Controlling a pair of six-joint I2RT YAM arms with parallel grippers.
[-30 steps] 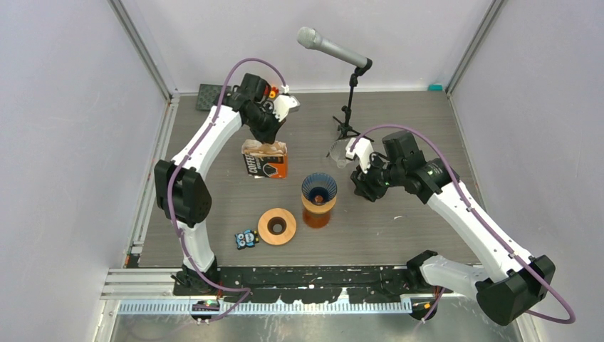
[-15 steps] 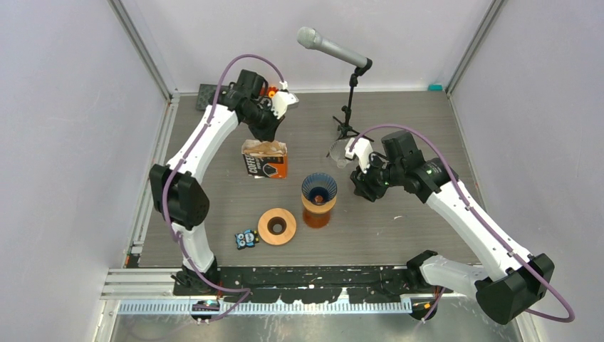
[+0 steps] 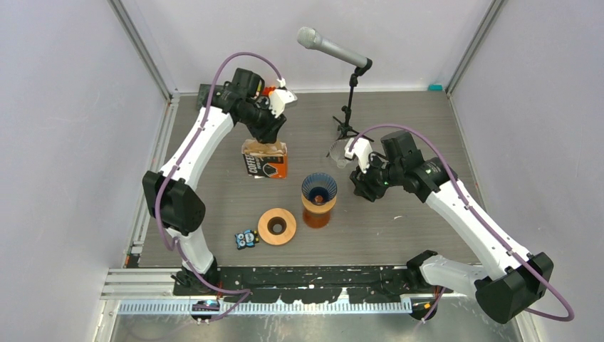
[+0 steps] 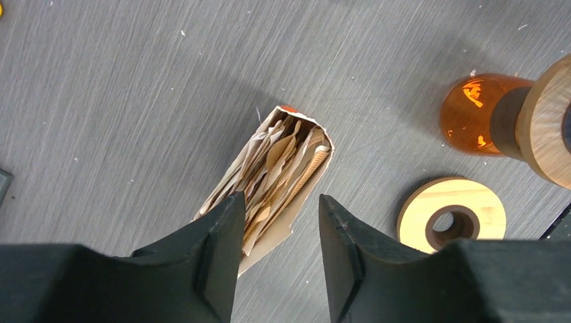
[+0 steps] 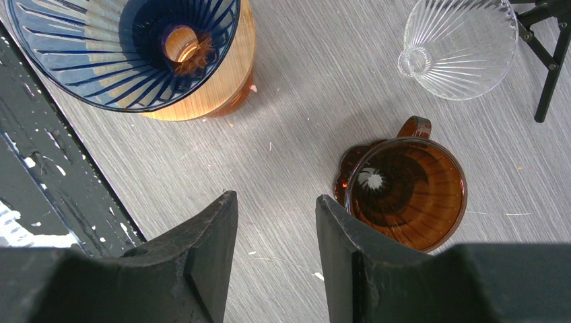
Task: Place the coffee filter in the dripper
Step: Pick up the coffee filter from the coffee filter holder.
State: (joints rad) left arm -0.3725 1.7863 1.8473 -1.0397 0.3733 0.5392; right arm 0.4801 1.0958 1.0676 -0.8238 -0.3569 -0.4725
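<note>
The left pincer hangs over the box of coffee filters, at the far left part of the worktop. Its two fingers stand apart and nothing is caught between them, so this pincer is released. In the left wrist view the open top of the box lies directly under the gap. The brown coffee filters are inside the box, packed together on edge, and none of them is out of it. I cannot tell if the fingertips touch the rim of the box or are only just above it.

The box stands upright, well apart from the blue dripper. This dripper sits on top of an amber carafe near the middle of the worktop, and its cone has no filter in it. A wooden ring lies flat just beside the carafe, on the near left side of it. A small blue toy lies next to the ring.

The right pincer is released too: its fingers are apart and only bare worktop shows between them. It hovers between the blue dripper and an amber dripper, which stands just beside the right finger, not touching it as far as I can see. A clear dripper lies on its side further back, near the legs of the stand of a microphone.
</note>
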